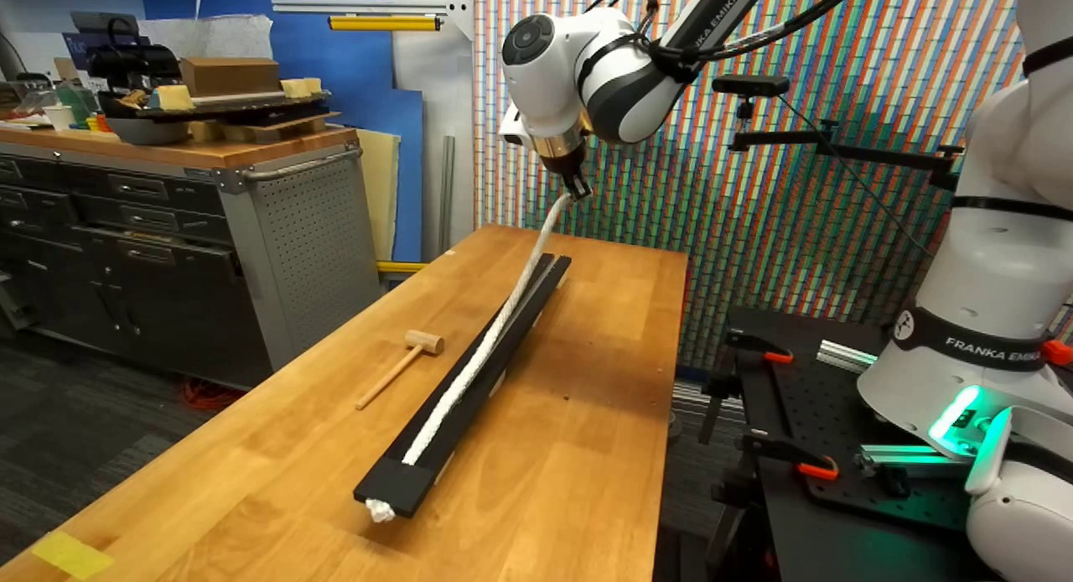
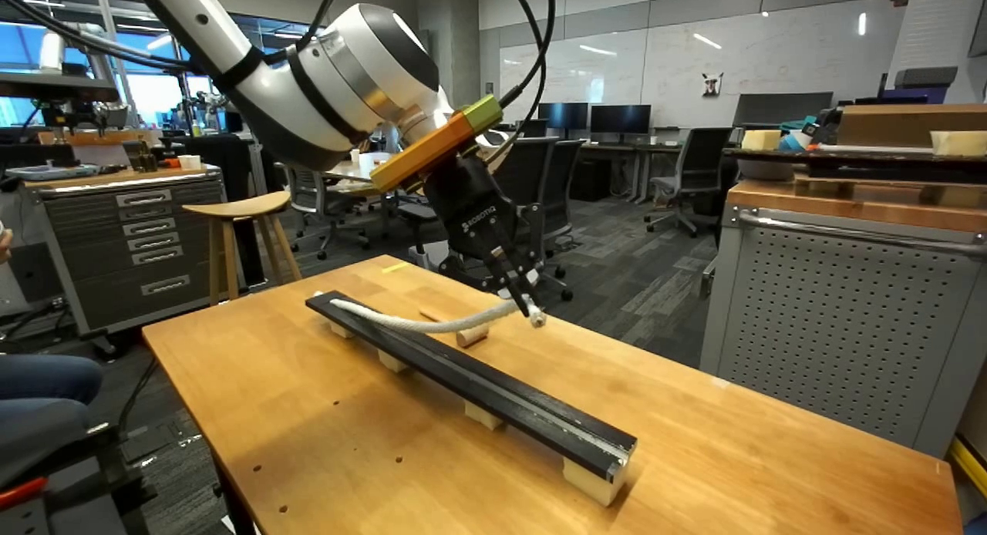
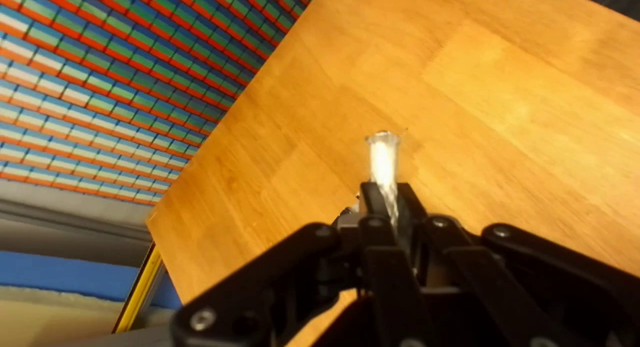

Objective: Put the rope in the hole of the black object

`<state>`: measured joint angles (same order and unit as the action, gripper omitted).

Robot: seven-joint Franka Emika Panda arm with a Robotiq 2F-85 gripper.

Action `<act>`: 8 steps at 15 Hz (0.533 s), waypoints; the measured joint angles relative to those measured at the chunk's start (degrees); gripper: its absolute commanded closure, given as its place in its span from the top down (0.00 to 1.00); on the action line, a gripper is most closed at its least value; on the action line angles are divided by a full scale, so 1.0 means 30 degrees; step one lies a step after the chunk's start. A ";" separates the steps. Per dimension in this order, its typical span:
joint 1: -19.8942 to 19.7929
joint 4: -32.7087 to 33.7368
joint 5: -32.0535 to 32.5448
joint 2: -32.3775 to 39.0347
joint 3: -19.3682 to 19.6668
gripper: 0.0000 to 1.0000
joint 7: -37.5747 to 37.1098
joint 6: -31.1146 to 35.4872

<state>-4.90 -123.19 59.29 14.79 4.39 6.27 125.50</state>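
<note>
The white rope (image 1: 469, 366) runs along the long black bar (image 1: 496, 362) from its near end and rises toward my gripper (image 1: 578, 188). It also shows in an exterior view (image 2: 443, 324), curving up off the bar (image 2: 478, 394). The groove (image 2: 540, 410) on the bar's top is bare along its other part. A white tuft (image 1: 380, 510) pokes out at the bar's near end. My gripper (image 2: 528, 307) is shut on the rope near its end, above the table. In the wrist view, the rope's tip (image 3: 384, 162) sticks out past the fingertips (image 3: 387, 192).
A small wooden mallet (image 1: 423, 341) lies beside the bar on the wooden table (image 1: 620, 314); its head shows in an exterior view (image 2: 472, 334) behind the rope. Pale blocks (image 2: 483, 415) hold the bar off the table. Yellow tape (image 1: 71, 555) marks a table corner.
</note>
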 measured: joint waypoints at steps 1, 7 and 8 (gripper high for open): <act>-0.0039 0.0027 0.0454 0.0117 0.0031 0.03 0.0647 0.0213; -0.1060 0.0319 0.1552 0.1497 0.0147 0.03 0.5554 0.3737; -0.1301 0.0478 0.1553 0.1782 0.0149 0.03 0.6537 0.4445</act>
<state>-8.80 -121.75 63.95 20.13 4.84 25.88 138.83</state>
